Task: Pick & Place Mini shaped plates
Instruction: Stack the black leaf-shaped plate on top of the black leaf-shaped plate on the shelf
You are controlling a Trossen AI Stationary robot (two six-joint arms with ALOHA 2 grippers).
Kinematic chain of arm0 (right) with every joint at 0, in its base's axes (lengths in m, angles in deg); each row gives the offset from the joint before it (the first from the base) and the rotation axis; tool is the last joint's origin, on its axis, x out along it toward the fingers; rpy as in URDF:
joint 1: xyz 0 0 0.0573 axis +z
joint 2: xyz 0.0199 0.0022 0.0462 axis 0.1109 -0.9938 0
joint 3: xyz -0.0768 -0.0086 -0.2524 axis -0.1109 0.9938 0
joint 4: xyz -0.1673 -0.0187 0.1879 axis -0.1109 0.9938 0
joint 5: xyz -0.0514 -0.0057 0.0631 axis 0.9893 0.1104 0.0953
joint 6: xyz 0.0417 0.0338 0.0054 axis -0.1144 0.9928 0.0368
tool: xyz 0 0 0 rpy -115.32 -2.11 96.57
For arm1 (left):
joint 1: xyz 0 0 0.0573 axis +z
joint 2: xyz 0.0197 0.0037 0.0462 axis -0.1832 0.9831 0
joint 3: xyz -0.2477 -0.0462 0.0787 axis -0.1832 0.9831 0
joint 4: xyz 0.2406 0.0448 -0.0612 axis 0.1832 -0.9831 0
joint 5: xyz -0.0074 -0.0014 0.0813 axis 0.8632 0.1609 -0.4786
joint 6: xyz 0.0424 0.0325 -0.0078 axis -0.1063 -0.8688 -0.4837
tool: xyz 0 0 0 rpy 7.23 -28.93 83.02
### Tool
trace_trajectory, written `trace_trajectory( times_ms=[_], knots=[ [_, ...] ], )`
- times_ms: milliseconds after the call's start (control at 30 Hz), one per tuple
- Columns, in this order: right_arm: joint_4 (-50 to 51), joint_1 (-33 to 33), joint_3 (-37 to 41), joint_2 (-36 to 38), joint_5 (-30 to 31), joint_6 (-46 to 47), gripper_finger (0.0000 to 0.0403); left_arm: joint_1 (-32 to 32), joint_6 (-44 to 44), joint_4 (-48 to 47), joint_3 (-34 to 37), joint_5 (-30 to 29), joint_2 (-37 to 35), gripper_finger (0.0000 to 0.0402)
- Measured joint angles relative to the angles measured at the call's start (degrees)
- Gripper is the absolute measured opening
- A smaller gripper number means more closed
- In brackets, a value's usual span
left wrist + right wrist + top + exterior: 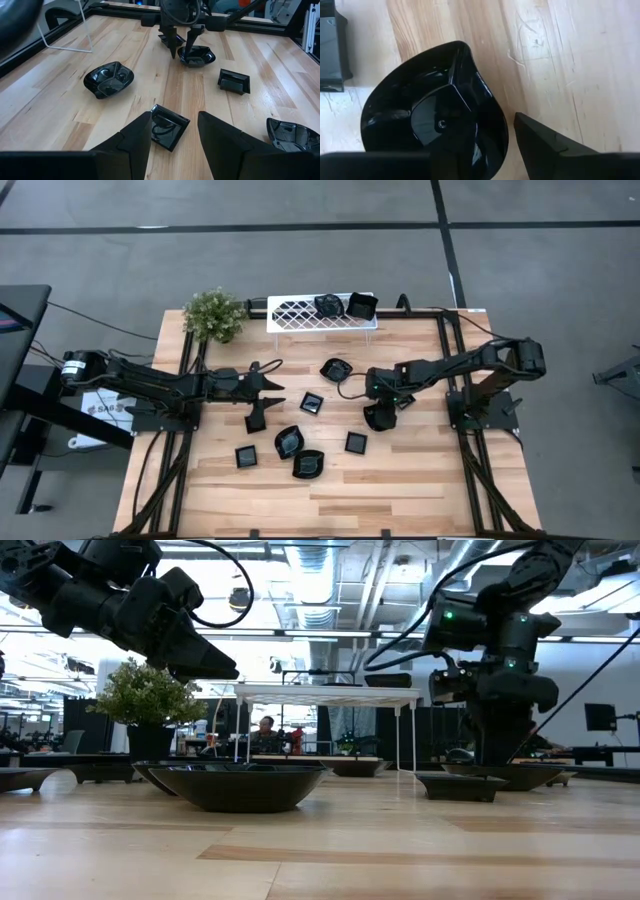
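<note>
1. Mini shaped plates lie scattered over the middle of the table (400, 490); one rounded plate (435, 120) sits under the right gripper (485, 145), whose fingers straddle its rim, one inside and one outside, not yet clamped.
2. The left gripper (172, 132) hovers open above a square plate (167, 126), holding nothing.
3. Two more plates sit on the white lattice rack (300, 312) at the far edge, beside a potted plant (215, 315).

The table (400, 480) is pale wood in planks, smooth with visible grain and a few scratches. The mini shaped plates (109, 80) are glossy black, mirroring the lights. The rack (300, 311) at the far edge is white lattice on thin wire legs.
</note>
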Motion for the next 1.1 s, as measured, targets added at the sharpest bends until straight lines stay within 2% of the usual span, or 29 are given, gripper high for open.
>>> trace_trajectory(
  times_ms=[800,933,1100],
  knots=[
    [0.82,0.02,-2.32,0.05,-0.02,-1.50,0.0122,-0.02,0.00,0.02,0.00,0.00,0.00,0.0163],
    [0.83,0.02,-2.32,0.10,-0.02,-1.50,0.0093,-0.01,0.00,0.01,0.00,0.00,0.00,0.0163],
    [1.05,0.02,-2.36,0.11,-0.55,-2.79,0.0033,-0.02,0.00,0.01,0.00,0.00,0.00,0.0163]
  ],
)
